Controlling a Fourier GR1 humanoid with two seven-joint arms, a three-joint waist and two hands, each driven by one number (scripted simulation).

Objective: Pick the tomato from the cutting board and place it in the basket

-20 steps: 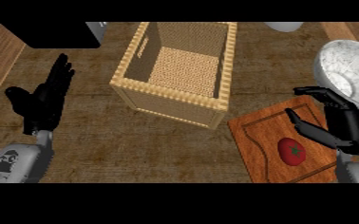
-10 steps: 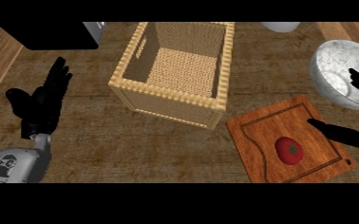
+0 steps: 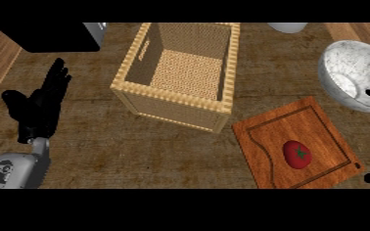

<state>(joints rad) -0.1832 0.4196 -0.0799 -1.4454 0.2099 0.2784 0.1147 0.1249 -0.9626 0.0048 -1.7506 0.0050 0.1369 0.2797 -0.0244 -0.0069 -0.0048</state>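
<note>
The left hand (image 3: 37, 108) rests at the left edge of the table (image 3: 108, 147), fingers straight and pointing up, holding nothing, just as it did a moment ago. To its right stands the basket (image 3: 180, 108), tilted a little in the view and well apart from that hand, unmoved. Further right, beyond the basket's near corner, lies the cutting board (image 3: 269, 132), and the tomato (image 3: 297, 154) sits on it, in the same spot as before. Above the board is a grey speckled bowl (image 3: 345, 80). The right hand, which half a second ago showed over the board's right edge, has now almost wholly left the view; its fingers cannot be judged.
</note>
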